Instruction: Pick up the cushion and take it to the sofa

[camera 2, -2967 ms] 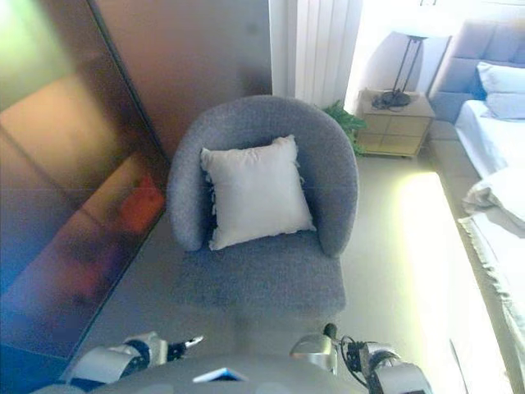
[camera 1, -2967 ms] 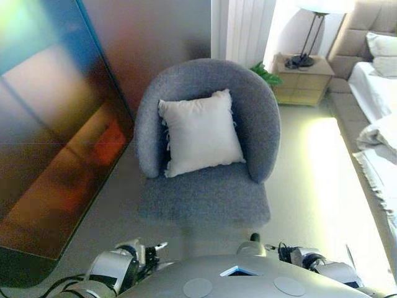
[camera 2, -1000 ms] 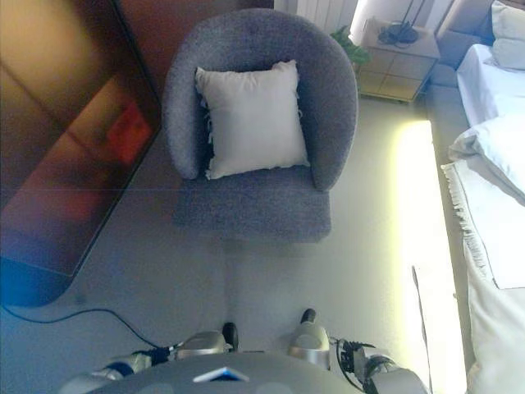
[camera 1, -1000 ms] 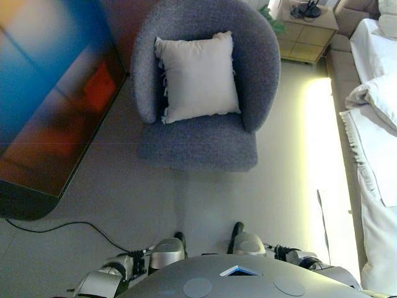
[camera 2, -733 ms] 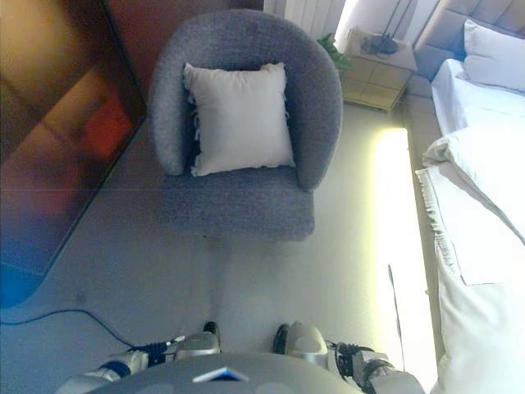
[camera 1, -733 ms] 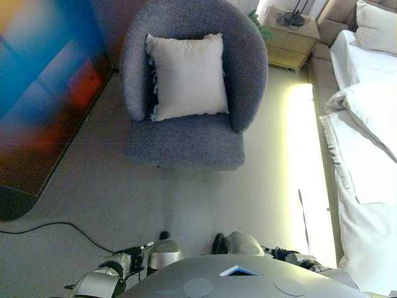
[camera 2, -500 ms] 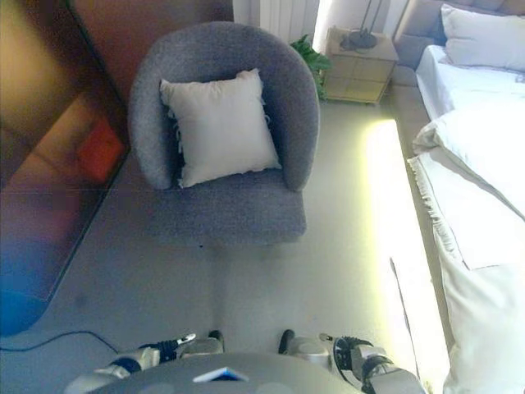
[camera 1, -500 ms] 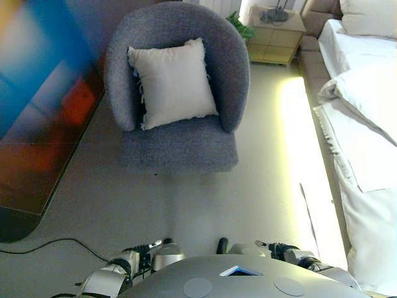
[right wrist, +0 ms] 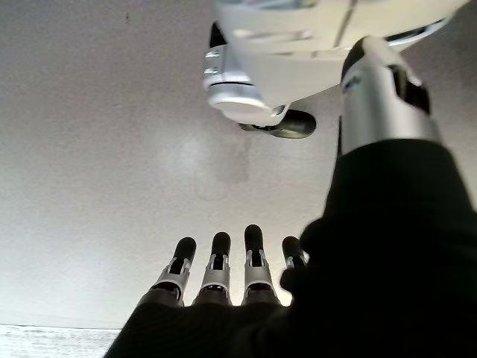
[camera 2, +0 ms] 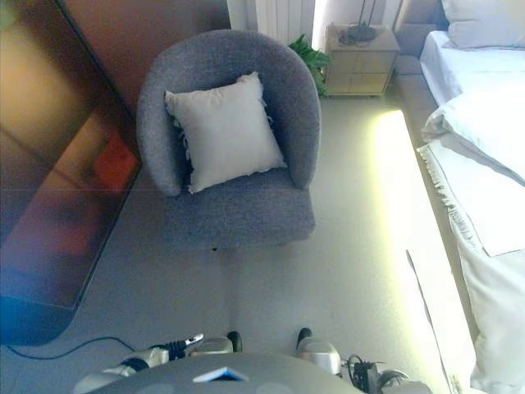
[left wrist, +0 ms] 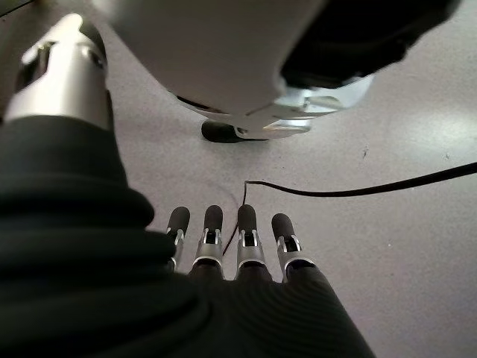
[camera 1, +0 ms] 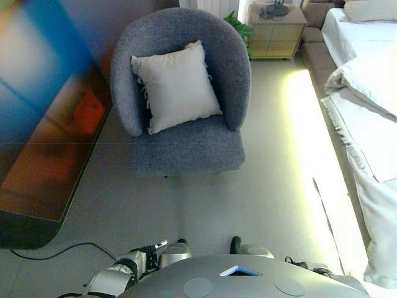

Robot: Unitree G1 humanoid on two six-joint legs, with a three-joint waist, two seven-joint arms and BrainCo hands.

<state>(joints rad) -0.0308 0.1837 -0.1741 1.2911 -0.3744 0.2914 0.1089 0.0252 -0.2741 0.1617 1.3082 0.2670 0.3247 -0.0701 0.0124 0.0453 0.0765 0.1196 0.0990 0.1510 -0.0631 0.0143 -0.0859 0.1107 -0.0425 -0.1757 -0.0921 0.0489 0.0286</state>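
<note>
A pale grey square cushion (camera 1: 175,85) leans against the back of a round grey armchair (camera 1: 186,146), ahead of me across bare floor. It also shows in the right eye view (camera 2: 223,130). My left hand (left wrist: 246,298) hangs low by my side over the floor, fingers (left wrist: 247,239) straight, holding nothing. My right hand (right wrist: 216,306) hangs the same way on the other side, fingers (right wrist: 252,253) straight and empty. Both hands are far from the cushion.
A large dark glossy panel (camera 1: 43,112) stands along the left. A bed with white bedding (camera 1: 366,93) runs along the right. A bedside cabinet (camera 1: 276,31) and a green plant (camera 1: 239,26) stand behind the armchair. Grey floor (camera 1: 267,186) lies between me and the chair.
The whole view has shifted, so the camera has moved; the armchair sits slightly lower and further right in the picture than half a second ago. The cushion stays on the chair.
</note>
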